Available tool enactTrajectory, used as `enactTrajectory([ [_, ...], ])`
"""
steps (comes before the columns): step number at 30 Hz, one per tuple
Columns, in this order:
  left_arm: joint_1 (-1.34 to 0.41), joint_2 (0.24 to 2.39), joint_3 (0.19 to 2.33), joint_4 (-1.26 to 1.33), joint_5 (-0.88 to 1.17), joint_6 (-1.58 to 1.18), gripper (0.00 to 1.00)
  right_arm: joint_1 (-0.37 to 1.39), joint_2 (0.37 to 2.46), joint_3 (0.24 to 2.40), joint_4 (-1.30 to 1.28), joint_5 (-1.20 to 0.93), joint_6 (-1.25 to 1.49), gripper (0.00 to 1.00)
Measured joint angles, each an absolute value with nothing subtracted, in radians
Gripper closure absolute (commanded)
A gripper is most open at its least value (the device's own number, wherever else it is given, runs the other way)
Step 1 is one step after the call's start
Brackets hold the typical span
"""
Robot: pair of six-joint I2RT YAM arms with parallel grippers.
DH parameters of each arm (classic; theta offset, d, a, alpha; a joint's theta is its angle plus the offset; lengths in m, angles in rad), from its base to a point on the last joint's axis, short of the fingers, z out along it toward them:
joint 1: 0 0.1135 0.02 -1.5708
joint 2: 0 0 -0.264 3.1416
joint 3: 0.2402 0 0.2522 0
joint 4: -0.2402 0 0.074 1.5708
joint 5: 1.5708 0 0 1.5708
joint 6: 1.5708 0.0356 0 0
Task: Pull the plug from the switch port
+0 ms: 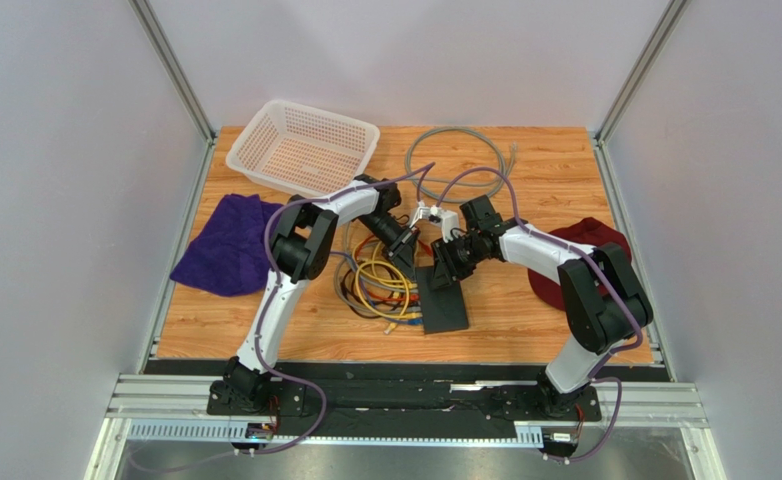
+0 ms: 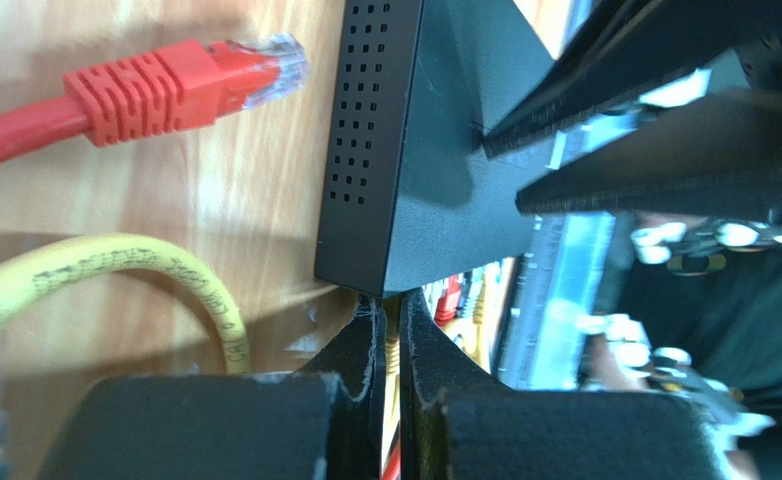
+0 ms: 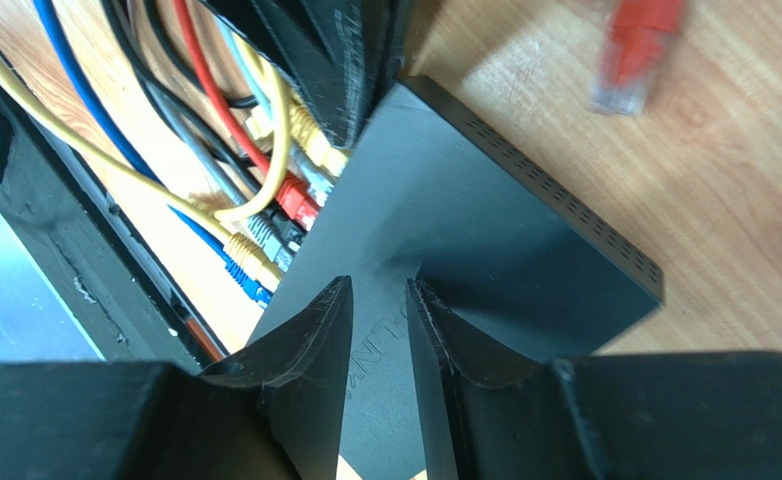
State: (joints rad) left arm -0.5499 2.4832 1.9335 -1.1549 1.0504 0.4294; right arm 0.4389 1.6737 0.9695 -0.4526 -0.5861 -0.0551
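Far left: a floppy purple cloth (image 1: 227, 243) and a white plastic mesh basket (image 1: 252, 135). The left gripper (image 2: 387, 305) is pinched tight on a yellow plug (image 3: 313, 135) at the switch's socket edge, in a tangle of rubbery yellow, red and blue cables (image 1: 380, 285). The switch (image 1: 446, 305), a flat matte black box, lies mid-table on the wood. Its long axis runs near-to-far, sockets face left, and vent holes dot one end. The right gripper (image 3: 377, 290) has its jaws partly apart, gripping nothing, tips down at the plain top.

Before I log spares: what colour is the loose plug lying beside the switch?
Red; the loose plug shows best in the left wrist view.
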Motion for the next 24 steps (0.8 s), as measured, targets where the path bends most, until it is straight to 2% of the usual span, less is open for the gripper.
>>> enactTrajectory([
  [5, -0.527, 2.483, 1.855, -1.159, 1.137, 0.422, 1.0, 0.44, 1.674, 0.97, -0.458, -0.59, -0.052, 0.65],
  [16, -0.542, 2.484, 1.94, -1.203, 1.022, 0.375, 1.0, 0.44, 1.674, 0.97, -0.45, -0.585, -0.052, 0.65],
  [24, -0.522, 2.468, 1.834, -1.179, 1.071, 0.37, 1.0, 0.44, 1.674, 0.97, -0.448, -0.582, -0.052, 0.65],
])
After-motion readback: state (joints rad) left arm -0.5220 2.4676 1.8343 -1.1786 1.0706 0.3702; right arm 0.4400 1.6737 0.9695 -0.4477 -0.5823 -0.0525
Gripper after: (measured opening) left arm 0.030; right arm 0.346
